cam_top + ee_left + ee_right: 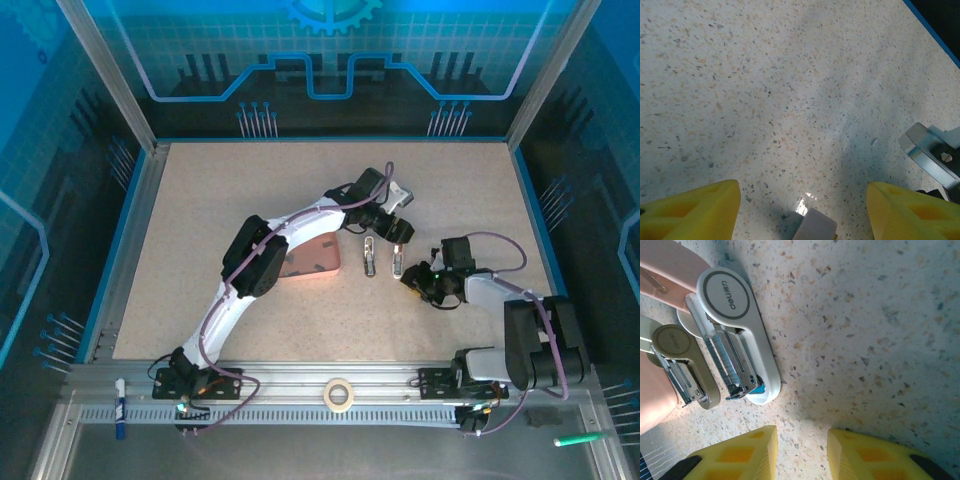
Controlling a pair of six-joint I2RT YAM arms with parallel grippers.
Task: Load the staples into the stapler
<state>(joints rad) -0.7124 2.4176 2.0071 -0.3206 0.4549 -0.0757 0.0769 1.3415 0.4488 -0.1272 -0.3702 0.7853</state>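
White stapler (754, 347) lying on its side, magazine exposed, beige stapler (684, 365) beside

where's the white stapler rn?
In the right wrist view it's left of centre: the white stapler lies on the table just ahead of the right claw, with the beige stapler on its left and the pink tray beyond.
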